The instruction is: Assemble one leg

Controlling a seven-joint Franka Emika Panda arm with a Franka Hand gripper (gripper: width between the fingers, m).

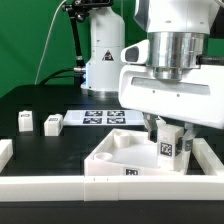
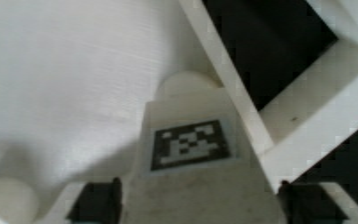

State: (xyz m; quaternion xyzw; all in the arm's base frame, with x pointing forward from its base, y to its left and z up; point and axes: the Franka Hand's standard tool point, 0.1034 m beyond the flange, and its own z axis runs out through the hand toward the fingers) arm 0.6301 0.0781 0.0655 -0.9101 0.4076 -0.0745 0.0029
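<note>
My gripper (image 1: pixel 167 133) is shut on the leg (image 1: pixel 171 146), a small white post with a black-and-white tag, and holds it upright at the corner of the white tabletop (image 1: pixel 108 152) on the exterior view's right. In the wrist view the leg (image 2: pixel 197 150) runs between my two dark fingers (image 2: pixel 98 200) down to the tabletop (image 2: pixel 69 90), with its rounded far end near the tabletop's edge. My gripper (image 2: pixel 202 202) grips the leg's near end. Whether the leg's end sits in a socket is hidden.
Two more small white legs (image 1: pixel 25 121) (image 1: pixel 53 123) stand at the exterior view's left. The marker board (image 1: pixel 105 117) lies behind the tabletop. White border rails (image 1: pixel 50 186) (image 2: pixel 318 90) run along the front and the right. The robot base (image 1: pixel 105 55) stands at the back.
</note>
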